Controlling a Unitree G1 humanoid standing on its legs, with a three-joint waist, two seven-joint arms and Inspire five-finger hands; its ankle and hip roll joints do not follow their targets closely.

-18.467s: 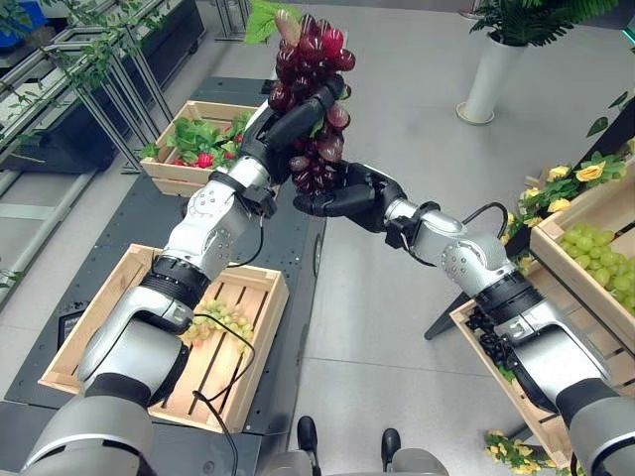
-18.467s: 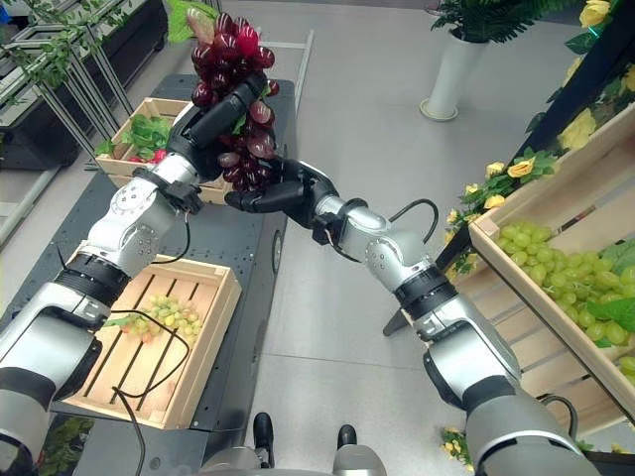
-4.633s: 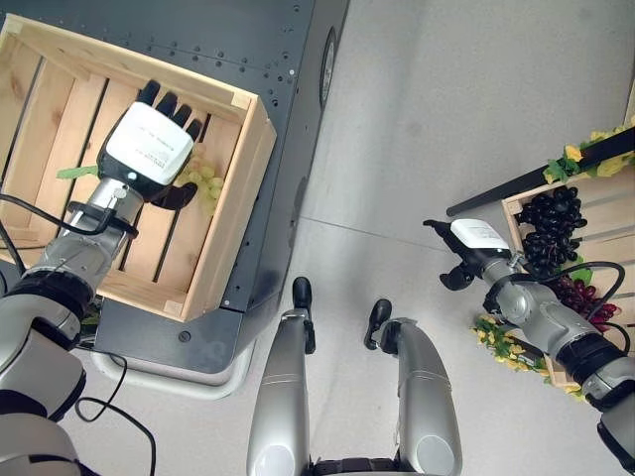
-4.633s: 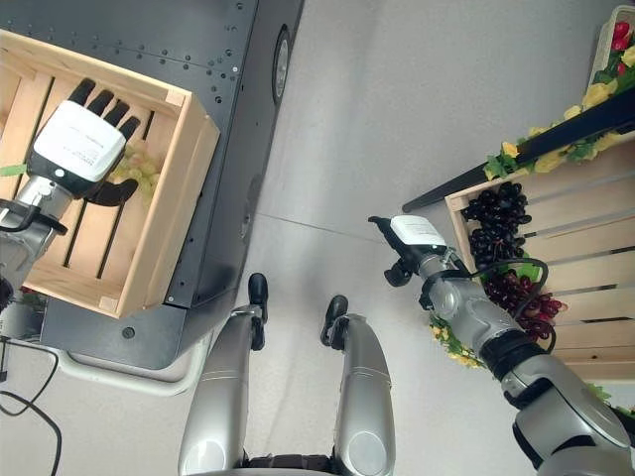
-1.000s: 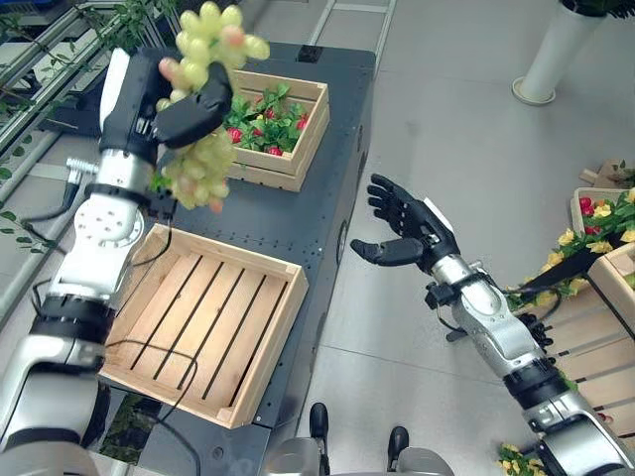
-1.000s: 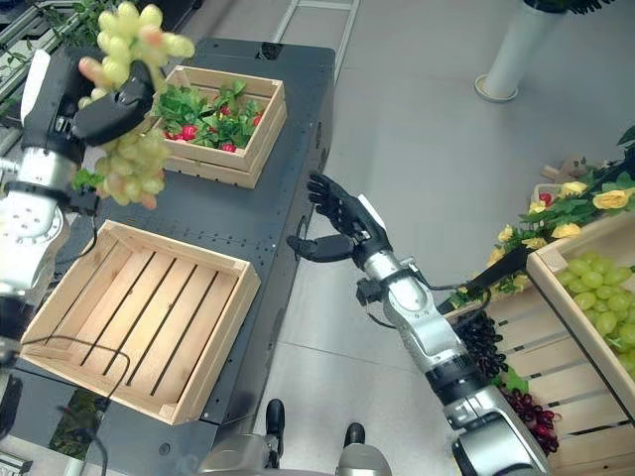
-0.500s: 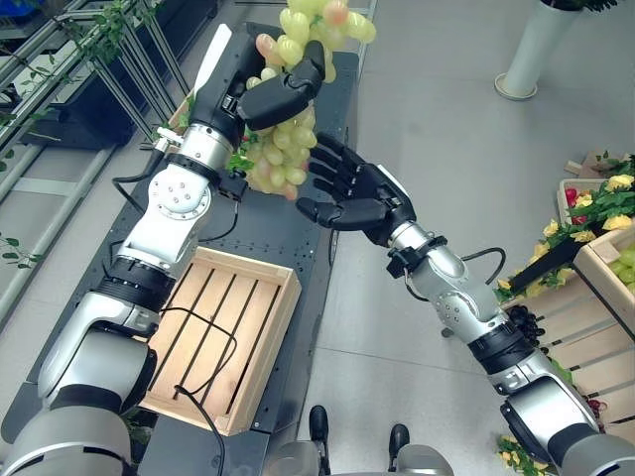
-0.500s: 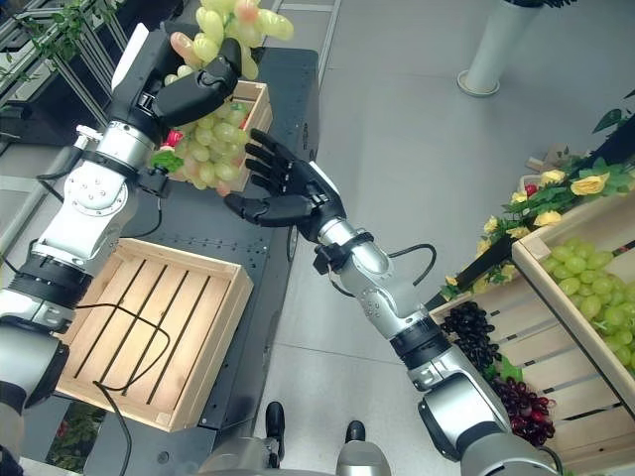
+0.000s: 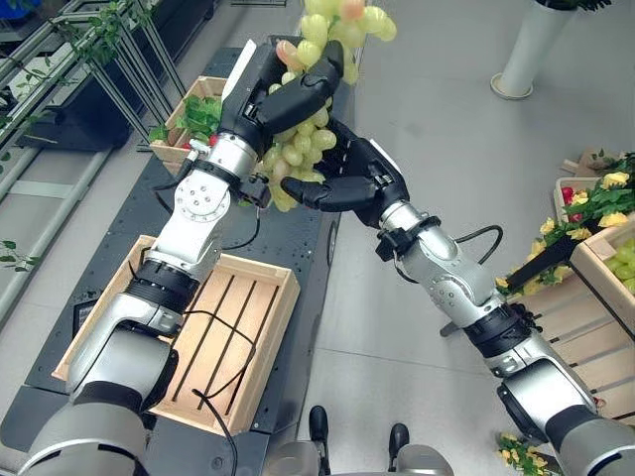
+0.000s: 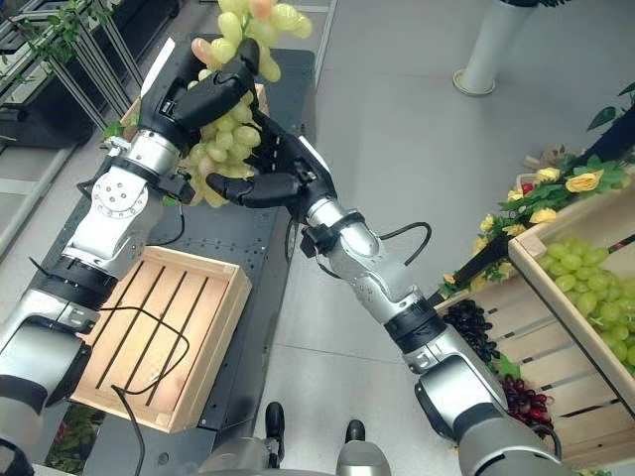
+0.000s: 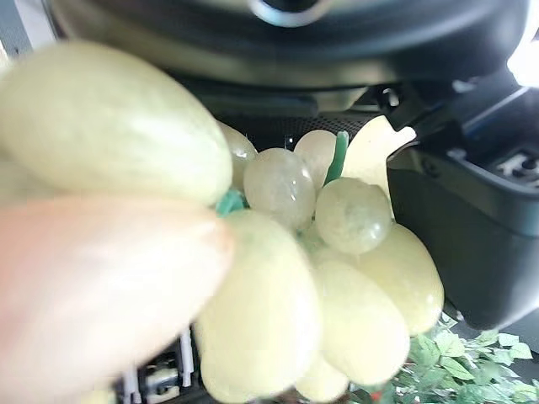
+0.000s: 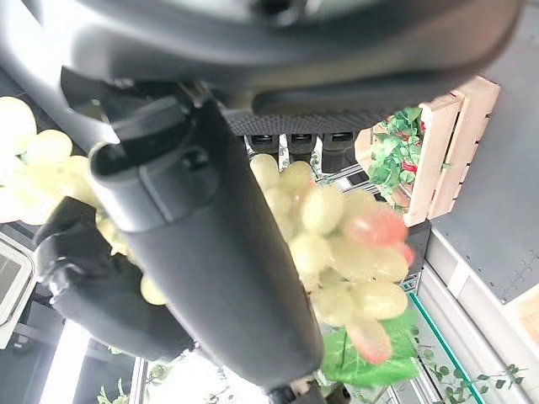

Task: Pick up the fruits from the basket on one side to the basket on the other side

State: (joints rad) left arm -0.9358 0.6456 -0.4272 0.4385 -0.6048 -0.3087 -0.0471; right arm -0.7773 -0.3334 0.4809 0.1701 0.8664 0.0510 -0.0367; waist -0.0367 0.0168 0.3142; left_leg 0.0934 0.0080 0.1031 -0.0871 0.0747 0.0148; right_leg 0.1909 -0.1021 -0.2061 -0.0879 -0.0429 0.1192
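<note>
Green grape bunch (image 9: pixel 298 149) is up high, left hand (image 9: pixel 293 94) curled tight round its middle, right hand (image 9: pixel 342 183) cupped open-fingered against its underside. Looks light but floppy, grapes slick: best taken round the thick middle, near the stem.

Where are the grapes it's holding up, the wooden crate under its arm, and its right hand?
grapes (image 9: pixel 298 149): left eye view, middle of the bunch.
crate (image 9: pixel 260 332): left eye view, bare slats.
right hand (image 9: pixel 349 178): left eye view, back of the hand.
</note>
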